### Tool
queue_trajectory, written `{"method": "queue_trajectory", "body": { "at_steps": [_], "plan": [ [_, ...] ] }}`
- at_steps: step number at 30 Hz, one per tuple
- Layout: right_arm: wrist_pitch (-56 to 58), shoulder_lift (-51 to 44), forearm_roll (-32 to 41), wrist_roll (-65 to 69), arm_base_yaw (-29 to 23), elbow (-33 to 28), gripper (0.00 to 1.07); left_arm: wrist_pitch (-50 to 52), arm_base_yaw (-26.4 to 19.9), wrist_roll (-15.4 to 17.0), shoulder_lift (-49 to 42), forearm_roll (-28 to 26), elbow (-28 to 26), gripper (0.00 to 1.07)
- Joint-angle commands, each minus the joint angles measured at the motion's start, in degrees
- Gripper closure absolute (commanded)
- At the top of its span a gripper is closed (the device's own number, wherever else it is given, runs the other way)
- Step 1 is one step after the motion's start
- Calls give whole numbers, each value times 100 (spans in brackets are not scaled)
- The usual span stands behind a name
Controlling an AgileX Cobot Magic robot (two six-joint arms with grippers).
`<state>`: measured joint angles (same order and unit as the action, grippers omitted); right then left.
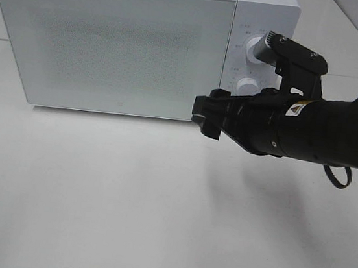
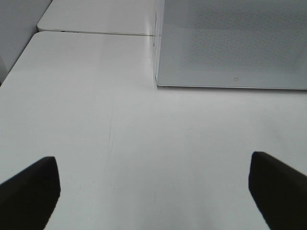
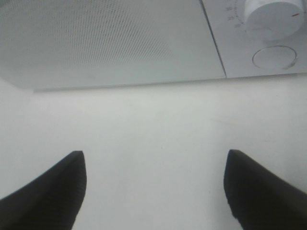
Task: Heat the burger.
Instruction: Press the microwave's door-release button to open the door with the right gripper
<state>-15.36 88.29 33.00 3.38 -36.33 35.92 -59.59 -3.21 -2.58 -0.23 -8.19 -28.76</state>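
Observation:
The burger is out of view in every frame. A white microwave (image 1: 112, 41) stands at the back of the table with its frosted door closed. My right gripper (image 1: 206, 118) hovers just in front of the door's lower right corner, pointing left. In the right wrist view that gripper (image 3: 153, 187) is open over bare table with nothing between its dark fingers (image 3: 53, 191), facing the microwave (image 3: 110, 43). In the left wrist view my left gripper (image 2: 153, 191) is open wide and empty, near the microwave's (image 2: 230, 43) left corner.
The microwave's control panel carries an upper dial (image 1: 251, 50) and a lower knob (image 1: 245, 86), partly hidden behind my right arm. The white tabletop (image 1: 124, 206) spreads in front. A seam to a second table (image 2: 96, 32) runs at the back left.

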Motion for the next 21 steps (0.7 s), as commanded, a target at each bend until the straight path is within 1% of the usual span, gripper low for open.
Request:
{"method": "queue_trajectory", "body": {
  "at_steps": [1,2,3,4,5,6,7,8,9,10,12,13,14,15,16,17,18,19,20,21],
  "plan": [
    [1604,-602,-693,-716,413,132,31,11,-11,-6,-126,-23,17,6],
    [1988,-733,-917,-716,521,195,31,11,-11,-6,-126,-23,17,6],
    [1988,-733,-917,-716,521,195,31,11,-11,-6,-126,-23,17,6],
    [2653,-980,-1306,-693,682,309,31,11,-11,-6,-126,-23,17,6],
    [2991,-1123,-1513,-653,756,372,31,11,-11,-6,-126,-23,17,6],
    [2991,-1123,-1513,-653,756,372,31,11,-11,-6,-126,-23,17,6],
    [3249,-1232,-1667,-607,802,418,31,11,-11,-6,-126,-23,17,6],
    [3822,-1541,-2045,-493,831,510,31,11,-11,-6,-126,-23,17,6],
    [4039,-1707,-2206,-390,831,533,31,11,-11,-6,-126,-23,17,6],
    [4039,-1707,-2206,-390,831,533,31,11,-11,-6,-126,-23,17,6],
    [4584,-2206,-2487,-132,825,544,31,11,-11,-6,-126,-23,17,6],
    [4584,-2206,-2487,-132,825,544,31,11,-11,-6,-126,-23,17,6],
    [4956,-2555,-2613,-57,825,544,31,11,-11,-6,-126,-23,17,6],
    [5174,-2750,-2641,-17,825,544,31,11,-11,-6,-126,-23,17,6],
    [5174,-2750,-2641,-17,825,544,31,11,-11,-6,-126,-23,17,6],
    [5592,-3117,-2687,-6,825,544,31,11,-11,-6,-126,-23,17,6],
    [5592,-3117,-2687,-6,825,544,31,11,-11,-6,-126,-23,17,6],
    [5959,-3529,-2744,0,825,544,31,11,-11,-6,-126,-23,17,6],
    [6159,-3747,-2762,6,825,544,31,11,-11,-6,-126,-23,17,6],
    [6159,-3747,-2762,6,825,544,31,11,-11,-6,-126,-23,17,6]
  ]
}}
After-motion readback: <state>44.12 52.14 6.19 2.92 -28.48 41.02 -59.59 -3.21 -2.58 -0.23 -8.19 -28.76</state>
